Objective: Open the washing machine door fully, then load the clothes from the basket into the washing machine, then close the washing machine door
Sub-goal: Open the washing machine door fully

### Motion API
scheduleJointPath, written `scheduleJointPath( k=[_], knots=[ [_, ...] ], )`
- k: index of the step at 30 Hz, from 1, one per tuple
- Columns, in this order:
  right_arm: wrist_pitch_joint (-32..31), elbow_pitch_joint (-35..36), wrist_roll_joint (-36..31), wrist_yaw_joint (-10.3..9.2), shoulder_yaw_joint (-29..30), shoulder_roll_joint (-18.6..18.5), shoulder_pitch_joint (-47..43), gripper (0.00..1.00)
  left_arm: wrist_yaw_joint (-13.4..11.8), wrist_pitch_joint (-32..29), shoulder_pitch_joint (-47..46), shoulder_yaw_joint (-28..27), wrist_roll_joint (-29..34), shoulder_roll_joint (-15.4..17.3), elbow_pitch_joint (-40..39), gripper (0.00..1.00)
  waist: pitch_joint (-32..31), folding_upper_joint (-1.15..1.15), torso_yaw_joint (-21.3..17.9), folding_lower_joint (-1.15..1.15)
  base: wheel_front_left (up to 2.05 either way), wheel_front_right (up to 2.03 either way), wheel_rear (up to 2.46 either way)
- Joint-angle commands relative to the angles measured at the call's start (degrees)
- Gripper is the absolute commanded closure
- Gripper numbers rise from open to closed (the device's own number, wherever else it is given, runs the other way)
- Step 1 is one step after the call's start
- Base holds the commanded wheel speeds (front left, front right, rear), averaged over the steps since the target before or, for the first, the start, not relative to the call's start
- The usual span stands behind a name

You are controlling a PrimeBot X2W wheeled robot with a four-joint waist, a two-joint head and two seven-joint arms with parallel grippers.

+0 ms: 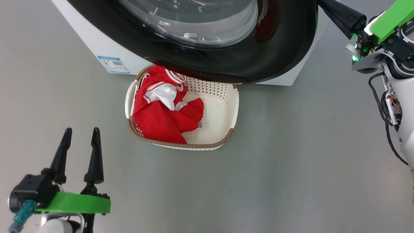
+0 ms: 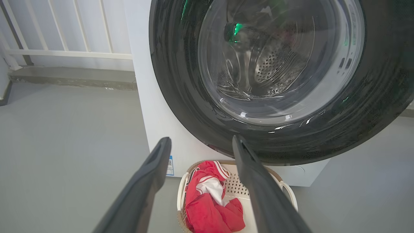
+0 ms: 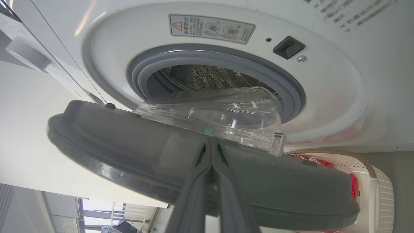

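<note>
The glossy black round door [image 1: 284, 48] is hanging partly open over a cream perforated plastic basket [image 1: 181, 144].
Right gripper [image 3: 212, 144], clenched, is touching its inner face; left gripper [image 1: 81, 130] is hovering released.

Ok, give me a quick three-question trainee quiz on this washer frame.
1. True or false: the clothes lie in the basket.
2. The left gripper is: A) open B) shut on the clothes.
3. Fill in: the door of the washing machine stands partly ___.
Key: 1 true; 2 A; 3 open.
</note>
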State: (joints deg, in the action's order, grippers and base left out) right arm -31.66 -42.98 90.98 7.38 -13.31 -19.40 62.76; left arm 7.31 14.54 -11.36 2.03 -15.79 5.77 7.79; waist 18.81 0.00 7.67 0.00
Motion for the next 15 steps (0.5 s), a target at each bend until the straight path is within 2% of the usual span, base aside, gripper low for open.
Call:
scheduleJointPath(
  k=[1,11,13,14,15],
  knots=[
    [0.4,2.1,0.9,0.11,0.1,0.7,-1.1,1.00,0.2,0.5,0.4,-2.1,0.5,1.7,-1.2,0.00,-0.2,0.00,-0.2,0.00,0.00,0.00,0.00],
    [3.4,7.9,0.1,0.11,1.8,-0.7,-3.9,1.00,0.2,0.5,1.2,-2.3,0.7,1.8,-1.3,0.00,-1.1,0.00,-1.2,0.00,0.00,0.00,0.00],
    [3.8,10.3,-0.2,0.11,2.0,-1.3,-5.2,0.80,0.2,0.5,1.4,-2.4,0.7,1.8,-1.4,0.00,-1.3,0.00,-1.4,0.00,0.00,0.00,0.00],
    [4.0,11.7,-0.4,0.11,2.1,-1.6,-6.0,0.64,0.2,0.5,1.4,-2.4,0.7,1.8,-1.4,0.00,-1.4,0.00,-1.5,0.00,0.00,0.00,0.00],
    [4.3,13.2,-0.6,0.11,2.2,-1.9,-6.8,0.44,0.2,0.5,1.5,-2.5,0.6,1.8,-1.5,0.00,-1.5,0.00,-1.6,0.00,0.00,0.00,0.00]
  ],
)
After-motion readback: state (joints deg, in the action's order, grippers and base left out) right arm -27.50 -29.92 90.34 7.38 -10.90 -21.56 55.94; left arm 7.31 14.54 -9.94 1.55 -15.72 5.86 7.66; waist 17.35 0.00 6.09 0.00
